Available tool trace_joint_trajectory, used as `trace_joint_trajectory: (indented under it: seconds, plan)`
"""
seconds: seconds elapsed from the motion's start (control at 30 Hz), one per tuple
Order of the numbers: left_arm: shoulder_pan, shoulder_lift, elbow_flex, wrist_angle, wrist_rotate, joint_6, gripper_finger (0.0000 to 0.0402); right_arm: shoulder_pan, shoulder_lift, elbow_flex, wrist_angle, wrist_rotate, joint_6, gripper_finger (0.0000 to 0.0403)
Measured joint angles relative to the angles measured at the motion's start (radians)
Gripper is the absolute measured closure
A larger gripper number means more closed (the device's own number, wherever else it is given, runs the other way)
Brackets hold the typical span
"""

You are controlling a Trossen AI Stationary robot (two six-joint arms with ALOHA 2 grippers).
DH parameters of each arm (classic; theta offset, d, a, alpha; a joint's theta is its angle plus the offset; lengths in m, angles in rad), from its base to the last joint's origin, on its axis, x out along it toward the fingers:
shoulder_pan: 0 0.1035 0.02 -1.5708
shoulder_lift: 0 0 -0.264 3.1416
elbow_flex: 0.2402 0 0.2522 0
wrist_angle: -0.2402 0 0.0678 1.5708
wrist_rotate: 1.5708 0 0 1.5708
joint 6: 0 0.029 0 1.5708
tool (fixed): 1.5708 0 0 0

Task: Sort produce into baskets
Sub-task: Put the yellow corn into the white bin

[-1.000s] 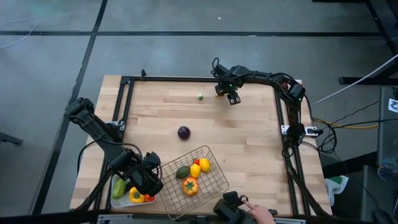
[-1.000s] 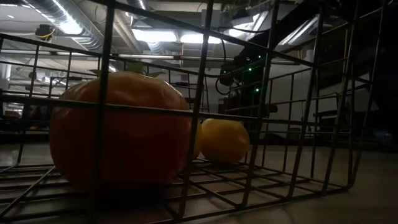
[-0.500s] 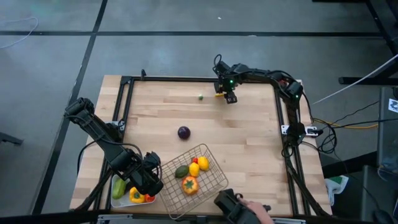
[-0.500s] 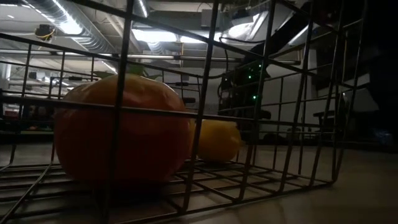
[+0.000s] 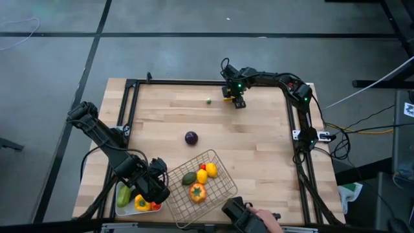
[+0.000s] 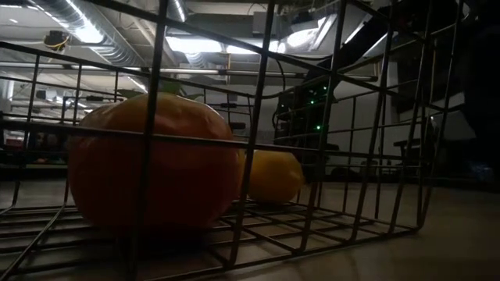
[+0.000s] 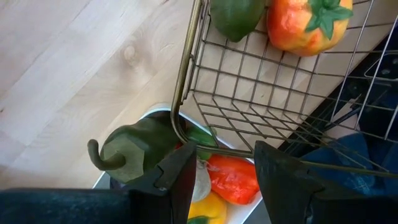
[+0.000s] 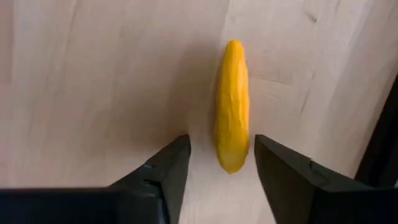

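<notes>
Right hand [image 5: 237, 101] stretched low over the table's [image 5: 259, 149] far edge, fingers parted around a long yellow vegetable [image 8: 231, 106] lying flat, not gripping it. Left hand [image 5: 155, 188] hovering at the near left, open and empty, above the white tray [image 5: 120, 210] holding green, yellow and red pieces. Wire basket [image 5: 223, 191] beside it, holding an orange pepper [image 5: 197, 193], lemons and a green piece. Purple onion [image 5: 191, 137] mid-table

Overhead, table-level thru basket [image 6: 336, 156], 2 wrist cams.
</notes>
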State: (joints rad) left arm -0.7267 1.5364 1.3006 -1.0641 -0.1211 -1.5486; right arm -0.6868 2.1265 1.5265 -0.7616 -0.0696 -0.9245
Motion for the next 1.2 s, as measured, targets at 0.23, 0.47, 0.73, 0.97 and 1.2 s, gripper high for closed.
trace_joint_trajectory:
  seconds: [0.23, 0.47, 0.73, 0.97, 1.2]
  plan:
    - [0.044, 0.0, 0.0, 0.003, -0.013, 0.017, 0.0245, 0.001, 0.0, -0.002, -0.023, 0.003, 0.001, 0.0309]
    - [0.119, 0.0, 0.0, 0.003, -0.016, 0.067, 0.0245, 0.001, 0.005, 0.028, -0.072, 0.005, 0.002, 0.0373]
    - [0.217, 0.0, 0.0, 0.007, -0.081, 0.228, 0.0245, 0.035, 0.006, 0.142, -0.221, 0.097, 0.003, 0.0367]
    - [0.31, 0.0, 0.0, 0.017, -0.087, 0.402, 0.0245, 0.115, 0.006, 0.258, -0.383, 0.255, 0.003, 0.0364]
    - [0.373, 0.0, 0.0, 0.137, -0.159, 0.657, 0.0245, 0.22, 0.005, 0.371, -0.525, 0.321, 0.036, 0.0364]
